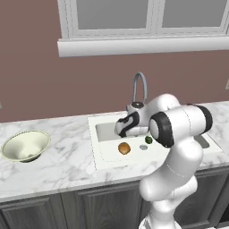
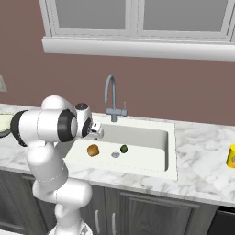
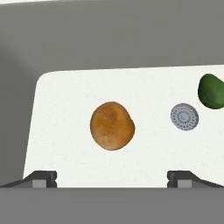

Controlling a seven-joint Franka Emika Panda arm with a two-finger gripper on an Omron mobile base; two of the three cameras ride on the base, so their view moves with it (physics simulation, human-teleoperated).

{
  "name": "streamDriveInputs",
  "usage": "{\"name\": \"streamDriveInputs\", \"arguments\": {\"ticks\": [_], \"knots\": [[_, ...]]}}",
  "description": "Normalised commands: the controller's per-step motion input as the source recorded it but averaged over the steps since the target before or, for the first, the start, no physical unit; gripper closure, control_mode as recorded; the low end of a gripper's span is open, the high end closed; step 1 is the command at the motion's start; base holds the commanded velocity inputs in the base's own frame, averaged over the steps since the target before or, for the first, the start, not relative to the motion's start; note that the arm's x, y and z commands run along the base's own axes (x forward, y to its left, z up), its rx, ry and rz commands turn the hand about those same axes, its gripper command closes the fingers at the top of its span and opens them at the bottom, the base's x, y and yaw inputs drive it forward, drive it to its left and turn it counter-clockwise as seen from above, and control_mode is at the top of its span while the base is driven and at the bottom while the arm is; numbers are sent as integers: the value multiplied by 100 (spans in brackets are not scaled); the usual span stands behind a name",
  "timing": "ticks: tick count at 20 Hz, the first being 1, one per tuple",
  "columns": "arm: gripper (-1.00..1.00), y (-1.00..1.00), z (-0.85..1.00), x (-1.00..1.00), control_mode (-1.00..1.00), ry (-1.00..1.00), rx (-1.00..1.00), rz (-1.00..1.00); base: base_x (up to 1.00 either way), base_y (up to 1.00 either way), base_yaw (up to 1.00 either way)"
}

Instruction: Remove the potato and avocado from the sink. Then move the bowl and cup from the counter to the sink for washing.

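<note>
The white marble counter (image 1: 67, 165) with grey veins runs over dark grey cabinet doors (image 1: 103, 208), under a brown wall with a white window frame (image 1: 143, 27). In the counter sits the white rectangular sink (image 2: 167, 151), with a grey curved gooseneck faucet (image 2: 110, 98) at its back edge. The white arm with dark joints (image 1: 179, 134) bends over the left part of the sink, and its two-finger gripper (image 3: 112, 177) hangs above the basin floor with the fingertips (image 3: 41, 178) standing wide apart and nothing between them. On the counter, well to the left of the sink, lies the wide, shallow cream-green bowl (image 1: 25, 146), tilted a little on its dark underside. On the basin floor lies the rounded orange-brown potato (image 3: 112, 126), directly under the gripper in the hand view, not touched by it. The small yellow-orange cup (image 2: 231, 156) stands on the counter far to the right of the sink, at the edge of the right base view. The small dark green avocado (image 3: 212, 91) lies in the sink too, to the right of the potato. Between the two foods, closer to the avocado, is the small round grey drain (image 3: 184, 117).
</note>
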Motion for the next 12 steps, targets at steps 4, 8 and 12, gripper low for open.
{"name": "streamDriveInputs", "arguments": {"ticks": [4,8,12], "knots": [[-100,0,-14,12,-100,10,0,0,0,0,0],[-100,0,-14,12,-100,8,0,1,0,0,0],[-100,0,-14,9,-100,3,0,1,0,0,0]]}}
